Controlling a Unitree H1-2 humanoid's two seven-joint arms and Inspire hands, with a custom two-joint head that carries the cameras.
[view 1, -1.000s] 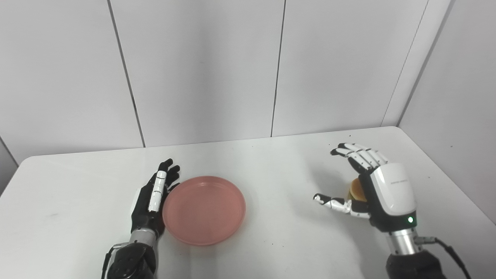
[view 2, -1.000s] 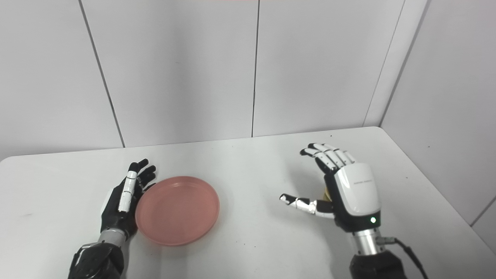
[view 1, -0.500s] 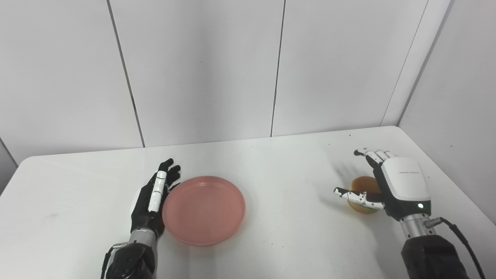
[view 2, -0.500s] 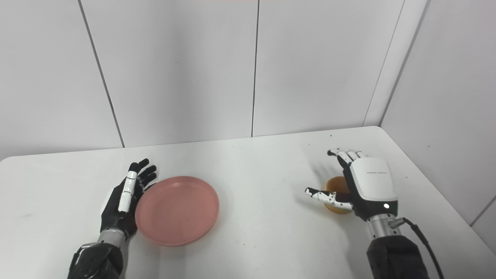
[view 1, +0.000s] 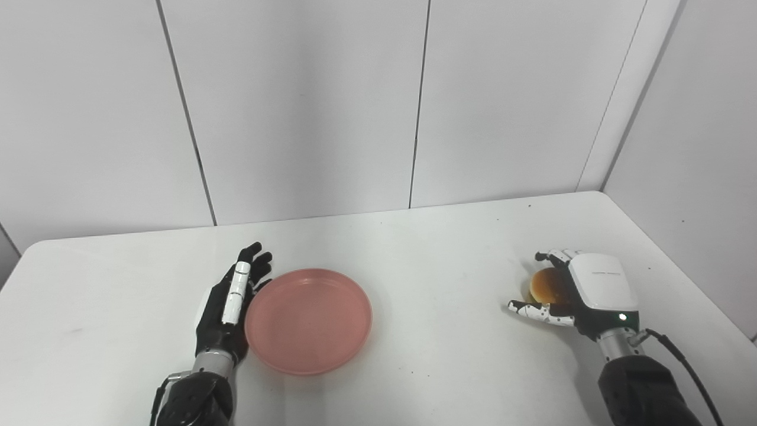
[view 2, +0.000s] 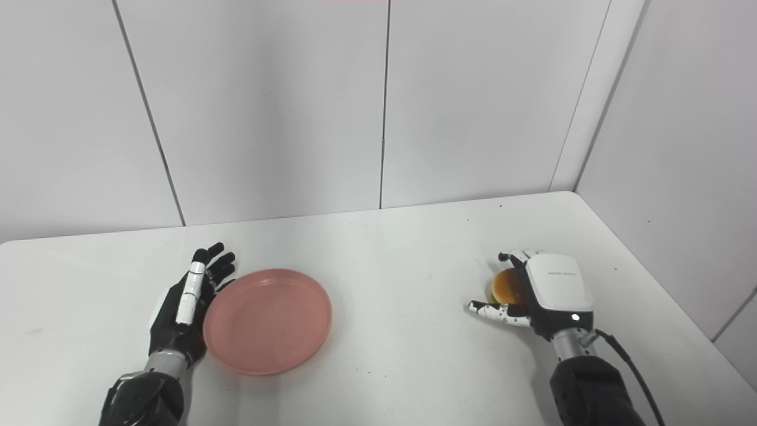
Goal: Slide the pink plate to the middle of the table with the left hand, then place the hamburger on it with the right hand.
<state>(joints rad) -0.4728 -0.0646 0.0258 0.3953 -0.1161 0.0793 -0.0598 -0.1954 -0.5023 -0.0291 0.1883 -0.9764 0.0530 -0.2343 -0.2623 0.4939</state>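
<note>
The pink plate (view 1: pixel 309 320) lies flat on the white table (view 1: pixel 426 260), left of the middle. My left hand (view 1: pixel 232 307) lies open, on edge, with its palm against the plate's left rim. The hamburger (view 1: pixel 547 286), a tan bun, sits low at the table's right side. My right hand (view 1: pixel 582 290) is around it: the fingers (view 1: pixel 551 256) curl over its far side and the thumb (view 1: pixel 535 312) lies along its near side. The same scene shows in the right eye view, with the plate (view 2: pixel 267 320) and the hamburger (view 2: pixel 507 287).
The table's right edge (view 1: pixel 680 278) runs close past my right hand, with grey wall panels behind and to the right. A black cable (view 1: pixel 680 361) hangs from my right wrist.
My right hand has come down and to the right over the hamburger, and its fingers have curled around it. My left hand and the plate have stayed put. The camera has shifted slightly.
</note>
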